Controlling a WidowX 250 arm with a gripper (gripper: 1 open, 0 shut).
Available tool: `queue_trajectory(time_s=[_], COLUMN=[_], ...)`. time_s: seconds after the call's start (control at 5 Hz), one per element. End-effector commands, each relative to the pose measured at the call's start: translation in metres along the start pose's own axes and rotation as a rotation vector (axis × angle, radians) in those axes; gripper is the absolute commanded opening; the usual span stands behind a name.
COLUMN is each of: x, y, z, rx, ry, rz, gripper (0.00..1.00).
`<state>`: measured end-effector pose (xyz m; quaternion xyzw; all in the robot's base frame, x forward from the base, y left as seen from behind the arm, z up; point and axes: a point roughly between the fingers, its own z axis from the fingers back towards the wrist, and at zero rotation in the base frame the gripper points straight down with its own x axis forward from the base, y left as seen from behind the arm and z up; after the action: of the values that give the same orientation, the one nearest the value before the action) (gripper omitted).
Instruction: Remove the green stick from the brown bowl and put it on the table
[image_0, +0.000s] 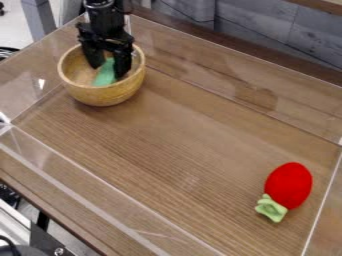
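The brown bowl (102, 91) stands at the table's far left. Inside it the green stick (104, 73) leans against the far inner wall, only partly visible. My black gripper (106, 64) hangs straight down into the bowl, open, with its fingers on either side of the stick's upper part. I cannot tell whether the fingers touch the stick. The table (187, 140) is brown wood grain.
A red rounded object (289, 184) with a small pale-green piece (273, 209) lies at the near right. Low clear acrylic walls (80, 185) run along the table's edges.
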<state>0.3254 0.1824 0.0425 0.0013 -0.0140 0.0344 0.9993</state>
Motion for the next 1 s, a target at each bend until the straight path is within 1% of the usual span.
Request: queue_trajectory(time_s=[0.0,0.4,0.6,0.8], x=[0.006,0.018,0.015,0.013], y=[-0.005,0.011,0.012,0.010], z=[-0.002,-0.009,-0.003,-0.004], rx=[0.012,-0.019,-0.046,-0.050], ry=[-0.032,-0.024,-0.018,-0.026], rz=[-0.070,-0.036,0.007,0.024], gripper=[1.00,1.00,1.00,0.00])
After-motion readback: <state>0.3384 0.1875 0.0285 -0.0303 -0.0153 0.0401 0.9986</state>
